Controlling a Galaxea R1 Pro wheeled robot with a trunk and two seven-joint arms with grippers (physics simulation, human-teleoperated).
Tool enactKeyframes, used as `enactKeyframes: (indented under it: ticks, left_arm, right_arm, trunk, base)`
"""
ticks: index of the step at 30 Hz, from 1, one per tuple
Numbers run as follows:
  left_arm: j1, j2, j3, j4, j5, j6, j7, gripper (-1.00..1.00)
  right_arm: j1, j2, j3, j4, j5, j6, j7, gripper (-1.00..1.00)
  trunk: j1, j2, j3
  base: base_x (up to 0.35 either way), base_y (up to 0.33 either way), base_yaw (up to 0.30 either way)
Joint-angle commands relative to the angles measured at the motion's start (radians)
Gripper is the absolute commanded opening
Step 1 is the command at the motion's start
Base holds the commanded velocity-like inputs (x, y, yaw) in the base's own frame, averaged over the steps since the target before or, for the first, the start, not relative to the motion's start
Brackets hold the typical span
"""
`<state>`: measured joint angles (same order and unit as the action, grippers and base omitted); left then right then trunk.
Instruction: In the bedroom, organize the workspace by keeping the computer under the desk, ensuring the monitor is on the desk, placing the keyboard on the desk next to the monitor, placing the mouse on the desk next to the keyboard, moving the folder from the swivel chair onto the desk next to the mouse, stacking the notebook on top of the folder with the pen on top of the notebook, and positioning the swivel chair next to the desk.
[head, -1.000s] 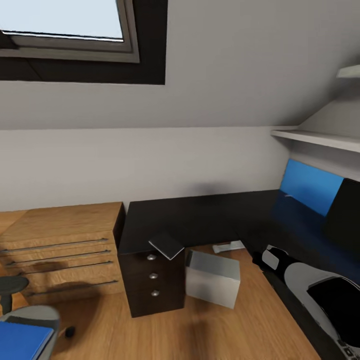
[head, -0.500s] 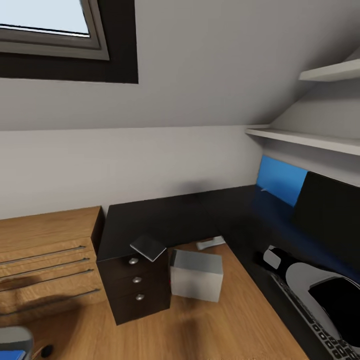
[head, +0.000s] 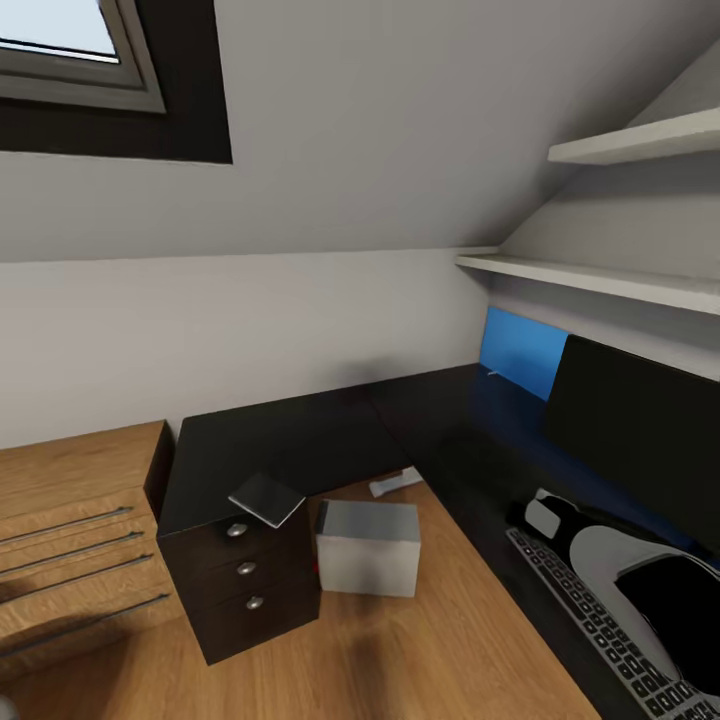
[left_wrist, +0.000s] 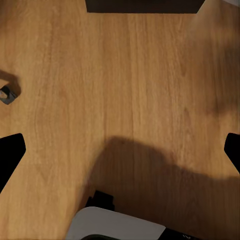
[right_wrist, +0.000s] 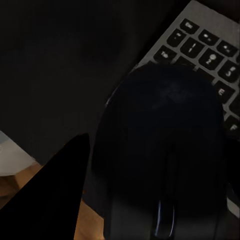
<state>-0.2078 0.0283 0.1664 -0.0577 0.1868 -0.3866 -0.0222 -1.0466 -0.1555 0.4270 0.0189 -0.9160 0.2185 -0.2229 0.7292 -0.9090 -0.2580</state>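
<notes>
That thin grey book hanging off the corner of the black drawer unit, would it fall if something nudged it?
Probably. The notebook lies skewed on the desk corner above the drawers, one corner past the edge, so a push outward could tip it off. It looks thin and light, and the glossy top likely lets it slide easily.

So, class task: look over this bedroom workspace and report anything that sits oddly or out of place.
The notebook lies tilted on the corner of the desk over the drawer unit, overhanging the edge. A white object lies on the floor behind the computer; what it is cannot be told. The keyboard and monitor sit squarely.
</notes>
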Motion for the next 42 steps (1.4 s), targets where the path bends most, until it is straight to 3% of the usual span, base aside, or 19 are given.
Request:
enactKeyframes:
  ticks: [1,11,16,25,29,42]
  left_arm:
    - [-0.001,0.0,0.004,0.001,0.002,-0.003,-0.002,1.0]
    - [-0.001,0.0,0.005,0.001,0.002,-0.004,-0.002,1.0]
    - [-0.001,0.0,0.005,0.001,0.002,-0.003,-0.002,1.0]
    - [-0.001,-0.042,0.005,-0.036,0.006,-0.028,0.005,1.0]
    - [-0.001,-0.041,0.005,-0.04,0.006,-0.028,0.005,1.0]
    - [-0.001,-0.041,0.005,-0.042,0.007,-0.028,0.005,1.0]
  right_arm:
    - [-0.001,0.001,0.009,0.001,-0.005,-0.004,-0.001,-1.0]
    - [0.011,0.004,0.012,0.0,0.004,-0.019,0.001,-1.0]
    - [0.027,0.004,0.013,0.0,0.061,-0.033,0.001,-1.0]
    - [-0.004,0.042,0.038,-0.002,0.063,-0.028,0.012,-1.0]
    - [-0.001,0.062,0.044,-0.003,0.079,-0.028,0.012,-1.0]
    - [0.0,0.068,0.047,-0.003,0.089,-0.028,0.011,-1.0]
  trunk:
    - [0.0,-0.001,-0.001]
    - [0.0,-0.001,-0.002]
    - [0.0,-0.001,-0.002]
    - [0.0,-0.001,-0.002]
    - [0.0,-0.001,-0.002]
    - [0.0,-0.001,-0.002]
  base:
    - [0.014,0.0,-0.026]
    - [0.216,0.04,-0.006]
    - [0.097,0.008,0.0]
    - [0.0,0.0,0.0]
    - [0.0,0.0,0.0]
    - [0.023,0.003,0.0]
